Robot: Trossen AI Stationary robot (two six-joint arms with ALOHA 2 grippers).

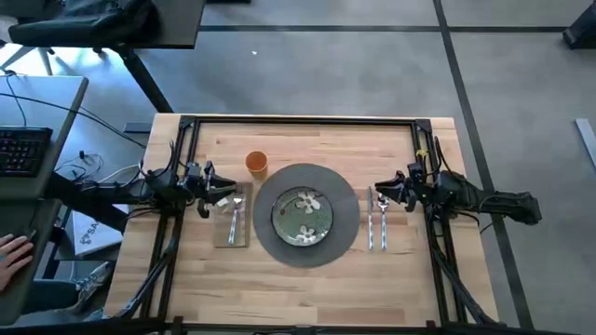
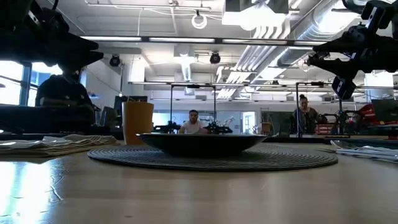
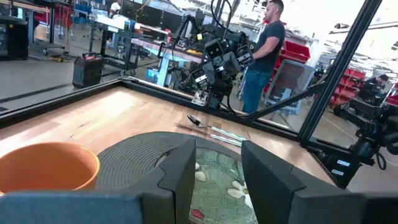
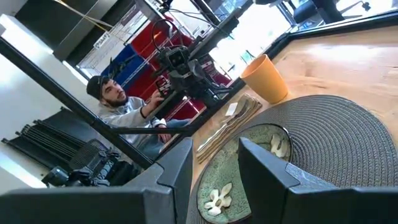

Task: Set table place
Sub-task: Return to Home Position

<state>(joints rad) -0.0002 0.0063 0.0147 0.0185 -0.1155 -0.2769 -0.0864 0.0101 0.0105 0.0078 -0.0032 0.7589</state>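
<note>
While both arms hover over the table (image 1: 307, 288), the left gripper (image 1: 220, 196), fingers parted and empty, hangs over the far end of the napkin (image 1: 223, 234) and fork (image 1: 236, 220). The right gripper (image 1: 380, 192), likewise parted, hangs over the knife (image 1: 371, 228) and spoon (image 1: 383, 223). Between them the placemat (image 1: 347, 219) carries the plate (image 1: 303, 216), with the cup (image 1: 257, 164) beyond.

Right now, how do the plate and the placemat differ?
The plate is green with white flowers; the placemat is plain dark grey, woven. The plate is smaller and has a raised rim; the placemat lies flat on the table under it. Both are round. The left gripper and right gripper hang clear, either side.
</note>
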